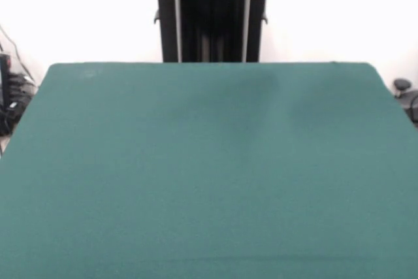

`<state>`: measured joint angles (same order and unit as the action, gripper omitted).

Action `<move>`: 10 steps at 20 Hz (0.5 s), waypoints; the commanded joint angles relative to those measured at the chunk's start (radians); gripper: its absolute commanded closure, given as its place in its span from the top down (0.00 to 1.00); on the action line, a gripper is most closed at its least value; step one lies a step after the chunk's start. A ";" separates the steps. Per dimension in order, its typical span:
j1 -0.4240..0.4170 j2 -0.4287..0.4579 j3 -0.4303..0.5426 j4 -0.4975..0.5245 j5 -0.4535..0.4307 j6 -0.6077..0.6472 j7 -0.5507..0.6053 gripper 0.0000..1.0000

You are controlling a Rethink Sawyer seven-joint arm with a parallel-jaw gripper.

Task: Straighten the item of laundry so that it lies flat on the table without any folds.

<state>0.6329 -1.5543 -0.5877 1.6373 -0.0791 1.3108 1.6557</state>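
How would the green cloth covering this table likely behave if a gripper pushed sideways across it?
The green cloth looks matte and felt-like, so it would probably grip, not slide. It lies smooth to the table's edges, so it seems taut and may barely bunch. No towel or gripper is in view.

Pedestal (210, 17) cut off at top edge, table (209, 174) perhaps cropped at bottom and sides

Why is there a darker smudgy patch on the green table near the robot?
Front view: the table is evenly lit with no glare; a soft, faint shadow lies near its far edge, below the pedestal, probably from something overhead. No towel or gripper shows.
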 commanded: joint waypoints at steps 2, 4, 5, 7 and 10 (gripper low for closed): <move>0.044 0.001 -0.039 0.212 -0.036 0.112 0.386 0.00; 0.045 0.006 -0.039 0.208 -0.033 0.120 0.390 0.00; 0.042 0.010 -0.038 0.205 -0.030 0.124 0.387 0.00; 0.033 0.020 -0.035 0.201 -0.023 0.133 0.382 0.00; 0.011 0.039 -0.027 0.206 -0.008 0.118 0.361 0.00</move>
<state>0.6461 -1.5676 -0.5905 1.6373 -0.0874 1.3184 1.6565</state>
